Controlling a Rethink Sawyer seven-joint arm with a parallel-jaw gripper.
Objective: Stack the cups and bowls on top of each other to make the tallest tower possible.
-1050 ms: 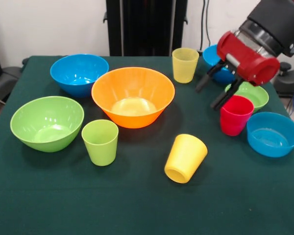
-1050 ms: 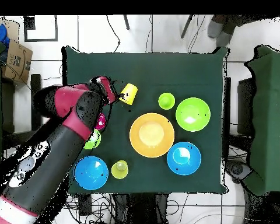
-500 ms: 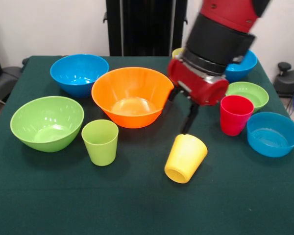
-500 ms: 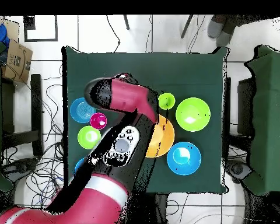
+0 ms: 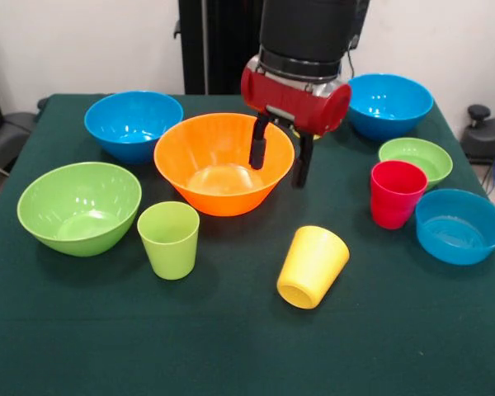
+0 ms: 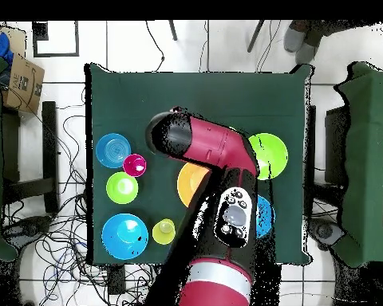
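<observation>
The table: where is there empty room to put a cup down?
The near strip of the green cloth table, in front of the lime green plastic cup and the tipped yellow plastic cup, is bare. It is crowded round the big orange plastic bowl, where the open gripper hangs.

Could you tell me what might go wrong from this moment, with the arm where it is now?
The open pincer hangs by the near rim of the orange bowl; a drop here could strike the rim and shove or tip the bowl. The yellow cup lies on its side and could roll if nudged. In the overhead view the arm hides that cup, so its place must be checked from the front.
</observation>
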